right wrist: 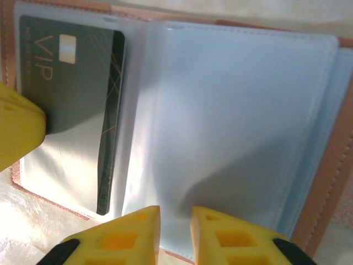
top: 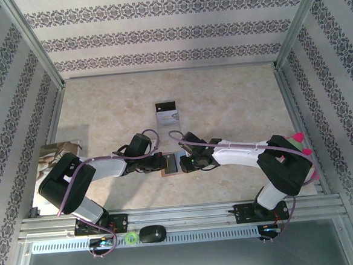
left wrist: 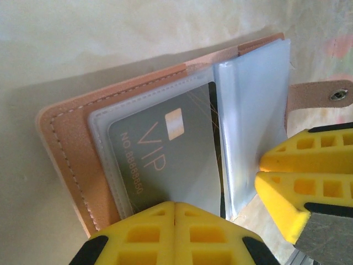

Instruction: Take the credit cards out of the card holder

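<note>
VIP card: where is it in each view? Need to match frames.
Top external: VIP card is the dark patch just below centre, print too small to read.
Left wrist: card at centre, running to the bottom edge.
Right wrist: card at upper left.
Shared landmark: the card holder and its tan stitched edge around the card.

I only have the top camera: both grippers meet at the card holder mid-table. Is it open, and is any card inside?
Observer: Open; a grey VIP card sits in a clear sleeve of the card holder.
Operator: Left gripper?
Observer: The left gripper is shut, at that sleeve's edge.
Operator: And the right?
Observer: The right gripper has jaws slightly apart at the neighbouring sleeve, which looks empty.
</note>
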`<state>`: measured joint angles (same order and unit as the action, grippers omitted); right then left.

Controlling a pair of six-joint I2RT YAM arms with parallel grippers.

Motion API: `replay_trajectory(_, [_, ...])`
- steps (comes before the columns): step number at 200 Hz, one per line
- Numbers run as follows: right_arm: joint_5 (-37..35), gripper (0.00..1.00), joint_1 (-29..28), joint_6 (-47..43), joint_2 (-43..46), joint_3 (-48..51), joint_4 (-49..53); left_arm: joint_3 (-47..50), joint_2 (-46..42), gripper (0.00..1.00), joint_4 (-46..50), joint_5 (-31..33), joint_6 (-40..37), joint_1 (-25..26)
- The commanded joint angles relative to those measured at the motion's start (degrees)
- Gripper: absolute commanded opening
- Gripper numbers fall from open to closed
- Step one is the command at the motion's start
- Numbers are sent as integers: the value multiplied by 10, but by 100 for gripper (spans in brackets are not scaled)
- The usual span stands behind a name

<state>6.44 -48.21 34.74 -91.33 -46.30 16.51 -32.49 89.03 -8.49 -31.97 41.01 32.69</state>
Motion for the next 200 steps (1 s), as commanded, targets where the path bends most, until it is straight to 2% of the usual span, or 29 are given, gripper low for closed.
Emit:
replay_trajectory(1, [-45, 27, 7, 9, 37, 7, 33, 1, 5, 0, 20, 8, -7, 6])
replay_trajectory(20, [-34, 26, 7, -13, 69, -7, 30, 1, 2, 0, 19, 7, -8, 6])
replay_trajectory(35, [13, 26, 9, -35, 78, -27, 17, 1, 2, 0, 16, 7, -8, 7])
replay_trajectory(75, [167, 25, 15, -33, -5, -97, -3, 1, 0, 0, 17, 8, -9, 6])
replay_trajectory(122, [167, 22, 35, -3, -72, -96, -20, 0, -1, 0, 26, 10, -14, 7])
replay_trajectory(200, [164, 20, 64, 26, -102, -74, -46, 1, 4, 0, 20, 9, -9, 5])
